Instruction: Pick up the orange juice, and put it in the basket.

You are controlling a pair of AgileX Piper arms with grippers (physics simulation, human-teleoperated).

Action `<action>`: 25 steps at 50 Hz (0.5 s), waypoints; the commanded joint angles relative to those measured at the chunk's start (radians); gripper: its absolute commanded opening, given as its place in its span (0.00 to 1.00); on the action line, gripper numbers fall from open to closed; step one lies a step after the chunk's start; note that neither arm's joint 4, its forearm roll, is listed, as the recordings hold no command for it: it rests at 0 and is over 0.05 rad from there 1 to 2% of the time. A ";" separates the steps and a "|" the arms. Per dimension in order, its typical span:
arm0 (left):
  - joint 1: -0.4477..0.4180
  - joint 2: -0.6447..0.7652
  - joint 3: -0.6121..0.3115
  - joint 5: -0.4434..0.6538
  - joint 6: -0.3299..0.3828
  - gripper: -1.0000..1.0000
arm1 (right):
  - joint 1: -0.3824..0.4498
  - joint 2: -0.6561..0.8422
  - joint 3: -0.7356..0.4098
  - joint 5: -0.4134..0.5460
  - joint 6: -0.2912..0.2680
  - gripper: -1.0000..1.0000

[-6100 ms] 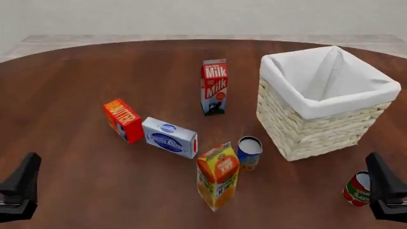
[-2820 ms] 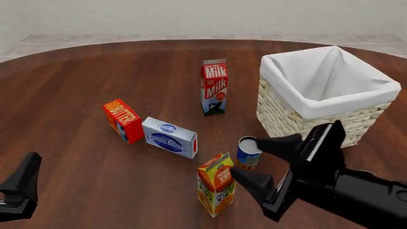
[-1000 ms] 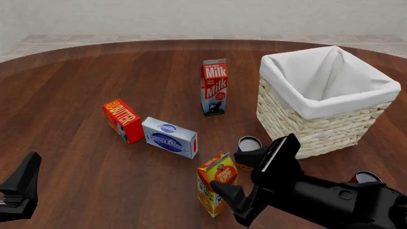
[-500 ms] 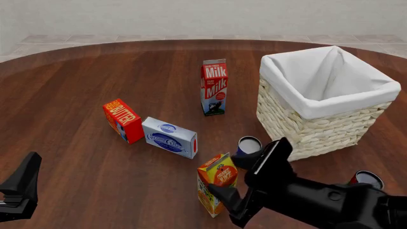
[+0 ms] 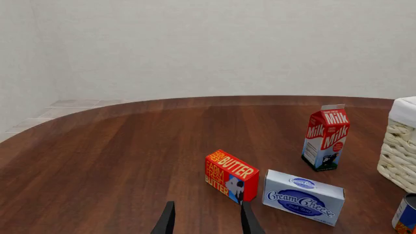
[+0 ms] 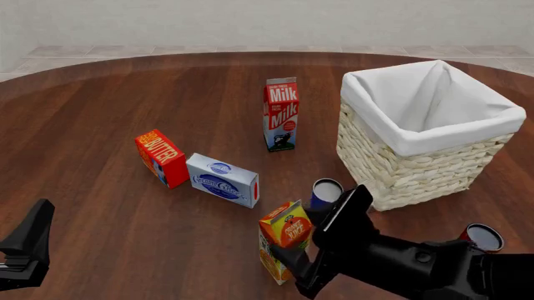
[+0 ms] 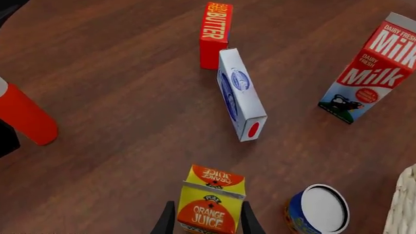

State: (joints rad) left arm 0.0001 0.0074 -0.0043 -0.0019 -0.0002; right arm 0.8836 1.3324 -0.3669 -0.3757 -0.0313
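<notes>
Basket risk: we see the large square pale wicker basket with white cloth lining (image 6: 427, 128) standing to the right of and beyond the carton; we judge that a low carry could strike its rim or wall.
Right end effector: the black right end effector (image 6: 303, 236) has its fingers (image 7: 167, 220) spread to either side of the carton's top in the right wrist view, and we cannot tell whether they touch it yet; it has not closed on anything.
Tipping risk: we judge that an off-centre closing could push the carton over or twist it out of the fingers.
Can risk: the blue round can with white top (image 6: 326, 192) stands just beside the carton, so we think a finger could knock it.
Orange juice: we see the orange gable-top carton with yellow and green panels (image 6: 284, 244) upright on the dark wooden worktop (image 6: 117, 94), near its front edge.
Left end effector: the black left end effector (image 5: 206, 219) hangs open and empty, well apart.
</notes>
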 commanded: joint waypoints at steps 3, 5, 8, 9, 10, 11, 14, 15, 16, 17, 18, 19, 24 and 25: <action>0.000 0.000 0.000 0.000 0.000 1.00 | 0.005 0.033 0.000 -0.016 0.001 1.00; 0.000 0.000 0.000 0.000 0.000 1.00 | 0.004 0.030 -0.001 -0.016 0.001 1.00; 0.000 0.000 0.000 0.000 0.000 1.00 | -0.008 0.019 -0.002 -0.014 0.002 0.00; 0.000 0.000 0.000 0.000 0.000 1.00 | -0.005 0.015 0.001 -0.013 -0.001 0.00; 0.000 0.000 0.000 0.000 0.000 1.00 | -0.007 0.013 0.003 -0.015 -0.005 0.00; 0.000 0.000 0.000 0.000 0.000 1.00 | -0.007 0.013 0.003 -0.015 -0.005 0.00; 0.000 0.000 0.000 0.000 0.000 1.00 | -0.009 0.011 0.005 -0.016 -0.004 0.00; 0.000 0.000 0.000 0.000 0.000 1.00 | -0.009 0.010 0.006 -0.017 -0.003 0.00; 0.000 0.000 0.000 0.000 0.000 1.00 | -0.007 0.010 0.008 -0.018 -0.003 0.00; 0.000 0.000 0.000 0.000 0.000 1.00 | -0.008 0.009 0.009 -0.019 -0.004 0.00; 0.000 0.000 0.000 0.000 0.000 1.00 | -0.008 0.008 0.009 -0.018 -0.002 0.00; 0.000 0.000 0.000 0.000 0.000 1.00 | -0.007 0.007 0.009 -0.018 -0.003 0.00; 0.000 0.000 0.000 0.000 0.000 1.00 | -0.007 -0.004 0.006 -0.011 -0.005 0.00; 0.000 0.000 0.000 0.000 0.000 1.00 | -0.009 -0.008 0.006 -0.009 -0.007 0.00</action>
State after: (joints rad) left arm 0.0001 0.0074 -0.0043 -0.0019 -0.0002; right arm 0.8787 1.3407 -0.3595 -0.3887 -0.0481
